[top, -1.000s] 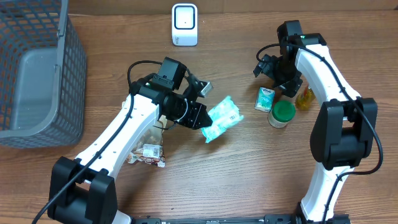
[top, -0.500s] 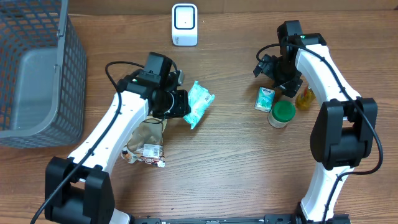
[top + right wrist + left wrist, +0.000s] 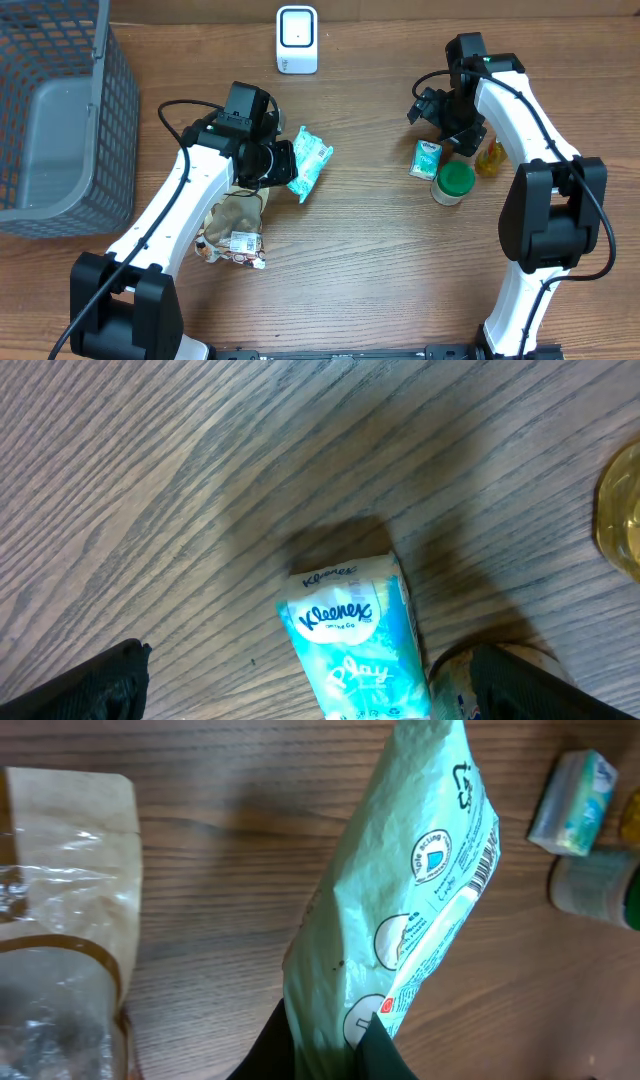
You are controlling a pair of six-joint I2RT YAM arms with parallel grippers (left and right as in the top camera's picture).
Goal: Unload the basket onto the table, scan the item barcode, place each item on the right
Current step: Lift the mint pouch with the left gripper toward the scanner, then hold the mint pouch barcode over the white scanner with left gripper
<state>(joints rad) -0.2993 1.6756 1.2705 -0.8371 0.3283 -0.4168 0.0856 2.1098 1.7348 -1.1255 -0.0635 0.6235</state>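
My left gripper [image 3: 283,166] is shut on the lower end of a mint-green packet [image 3: 309,160], held above the table left of centre. In the left wrist view the packet [image 3: 410,900] stands between the two dark fingers [image 3: 375,1050], and its barcode [image 3: 483,860] shows along the right edge. The white scanner [image 3: 297,39] stands at the table's back edge, beyond the packet. My right gripper [image 3: 443,112] hangs open at the right, above a blue Kleenex tissue pack [image 3: 350,645], with nothing between its fingers.
A grey mesh basket [image 3: 60,110] fills the left side. A brown and clear bag [image 3: 232,228] lies under the left arm. By the tissue pack [image 3: 427,158] stand a green-lidded jar [image 3: 455,182] and a yellow bottle [image 3: 489,158].
The left arm has carried the green packet leftward and a little back, turning it more upright. The right arm has not moved.
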